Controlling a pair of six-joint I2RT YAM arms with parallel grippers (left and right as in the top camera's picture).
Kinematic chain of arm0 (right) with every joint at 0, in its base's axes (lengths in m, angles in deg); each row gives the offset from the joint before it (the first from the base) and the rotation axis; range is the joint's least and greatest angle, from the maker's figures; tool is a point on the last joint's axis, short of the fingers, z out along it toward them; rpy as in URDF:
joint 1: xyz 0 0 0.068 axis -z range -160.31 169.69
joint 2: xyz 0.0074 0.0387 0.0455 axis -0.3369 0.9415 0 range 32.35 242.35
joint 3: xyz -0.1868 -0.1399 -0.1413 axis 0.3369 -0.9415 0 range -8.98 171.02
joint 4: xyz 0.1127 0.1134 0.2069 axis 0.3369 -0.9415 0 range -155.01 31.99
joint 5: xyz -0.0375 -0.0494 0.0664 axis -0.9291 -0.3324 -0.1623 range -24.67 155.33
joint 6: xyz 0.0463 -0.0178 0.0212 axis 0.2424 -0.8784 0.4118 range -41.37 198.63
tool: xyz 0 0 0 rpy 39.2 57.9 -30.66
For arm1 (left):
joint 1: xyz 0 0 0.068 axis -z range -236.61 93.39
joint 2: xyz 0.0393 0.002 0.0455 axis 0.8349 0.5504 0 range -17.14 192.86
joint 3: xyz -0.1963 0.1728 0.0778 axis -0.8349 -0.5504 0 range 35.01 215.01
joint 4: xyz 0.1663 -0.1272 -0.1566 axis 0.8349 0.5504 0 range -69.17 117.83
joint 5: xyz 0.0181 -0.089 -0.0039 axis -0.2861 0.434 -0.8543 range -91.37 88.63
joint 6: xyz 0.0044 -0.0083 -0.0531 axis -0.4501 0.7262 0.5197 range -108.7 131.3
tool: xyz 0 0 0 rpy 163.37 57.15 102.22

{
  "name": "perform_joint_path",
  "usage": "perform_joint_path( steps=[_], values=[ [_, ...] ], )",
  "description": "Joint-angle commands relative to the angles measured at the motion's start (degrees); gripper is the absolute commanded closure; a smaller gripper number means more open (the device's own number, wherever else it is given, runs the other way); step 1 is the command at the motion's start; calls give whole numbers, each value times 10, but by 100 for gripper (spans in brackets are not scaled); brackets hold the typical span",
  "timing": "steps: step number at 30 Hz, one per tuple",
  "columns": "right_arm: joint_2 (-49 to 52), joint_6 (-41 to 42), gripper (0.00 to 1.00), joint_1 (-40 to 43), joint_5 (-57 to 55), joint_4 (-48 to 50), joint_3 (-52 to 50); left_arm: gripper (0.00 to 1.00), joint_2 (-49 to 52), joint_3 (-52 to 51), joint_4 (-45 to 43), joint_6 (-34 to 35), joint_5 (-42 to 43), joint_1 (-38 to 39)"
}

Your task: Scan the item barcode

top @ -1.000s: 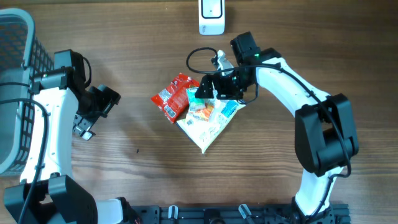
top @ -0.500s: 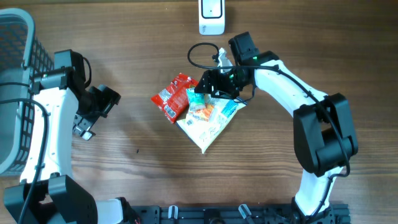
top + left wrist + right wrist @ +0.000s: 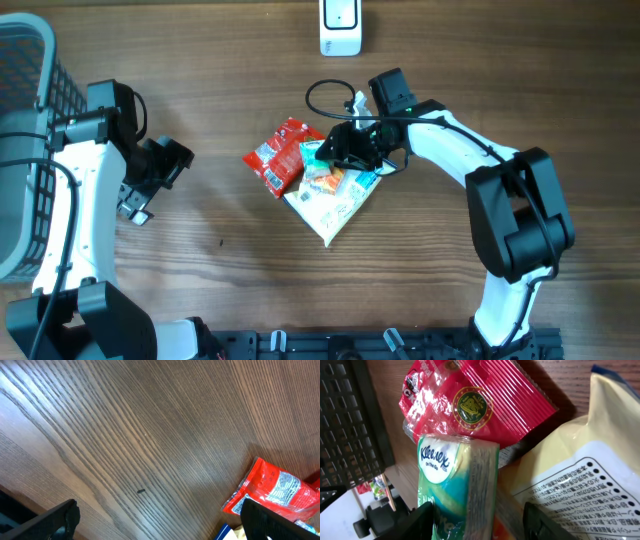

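Bare table (image 3: 230, 265) leftward; Kleenex pack (image 3: 451, 476) lay lengthwise into the right gripper (image 3: 476, 521), fingers half-open astride it; left gripper (image 3: 159, 516) gaped empty

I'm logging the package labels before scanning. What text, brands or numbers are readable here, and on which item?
"Kleenex": on the green-and-white soft tissue pack.
Gold round emblem on the red crinkly foil packet: lettering too blurred to read.
Black print block on the cream plastic pouch: too small to read.
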Motion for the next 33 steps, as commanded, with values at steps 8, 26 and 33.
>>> perform_joint_path(
  steps=[8,26,33],
  values=[
    [11,6,82,-10,-2,6,-5,0,0,0,1,6,7,-2],
    [-33,-125,96,42,307,-20,-3,0,0,0,1,6,7,-2],
    [-33,-157,96,107,453,-31,-4,0,0,0,1,6,7,-2]
  ],
)
